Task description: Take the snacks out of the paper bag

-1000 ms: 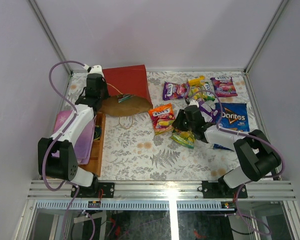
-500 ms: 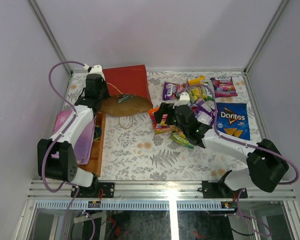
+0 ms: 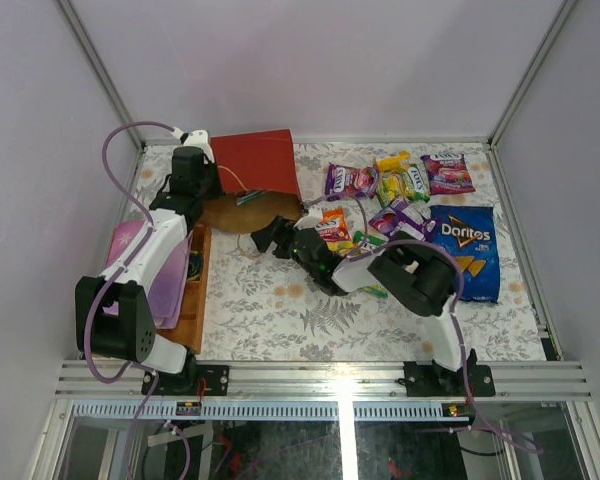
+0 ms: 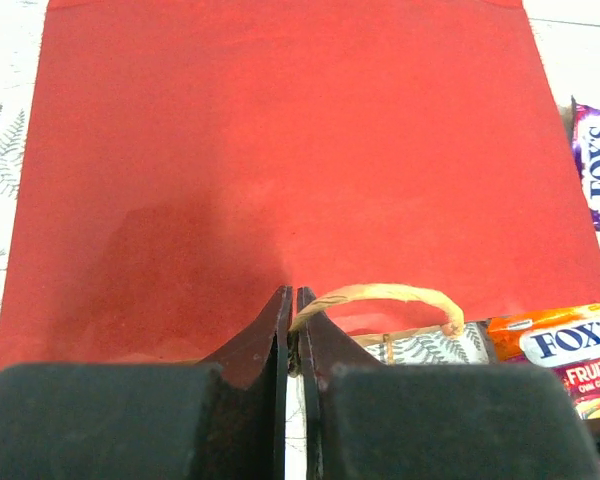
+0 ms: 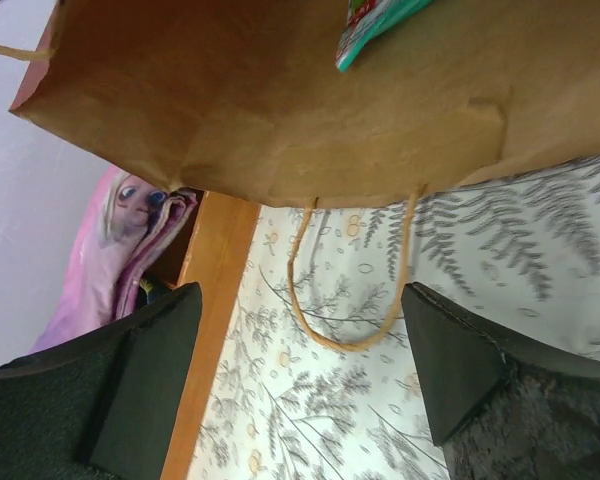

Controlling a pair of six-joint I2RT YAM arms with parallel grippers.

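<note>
- Paper bag [image 3: 255, 165] — lying on its side at the far left of the counter [image 3: 280, 310], red outer face up, brown mouth gaping toward your arms.
- Left end effector [image 4: 290, 325] — jaws pinched together on the tan cord handle [image 4: 380, 293] at the bag's upper lip, which arches out to the right of the fingertips.
- Right end effector [image 5: 300, 370] — jaws spread wide and gripping nothing, low over the counter just in front of the bag mouth.
- Second handle loop [image 5: 350, 300] — hanging from the lower lip, flat on the fern-print cloth between your right fingers.
- Teal packet [image 5: 375, 25] — inside the bag, resting on the brown inner wall, only one corner visible to you.
- Snacks already out, right half of the counter: purple Fox's packet [image 3: 348, 181], orange packet [image 3: 332, 228] beside the right arm, green-yellow packets [image 3: 398, 182], magenta packet [image 3: 447, 172] at the far right, and blue Doritos bag [image 3: 465, 250] nearer you.
- Pink item [image 3: 140, 260] — on the wooden tray [image 3: 195, 290] at the left edge, under your left arm.
</note>
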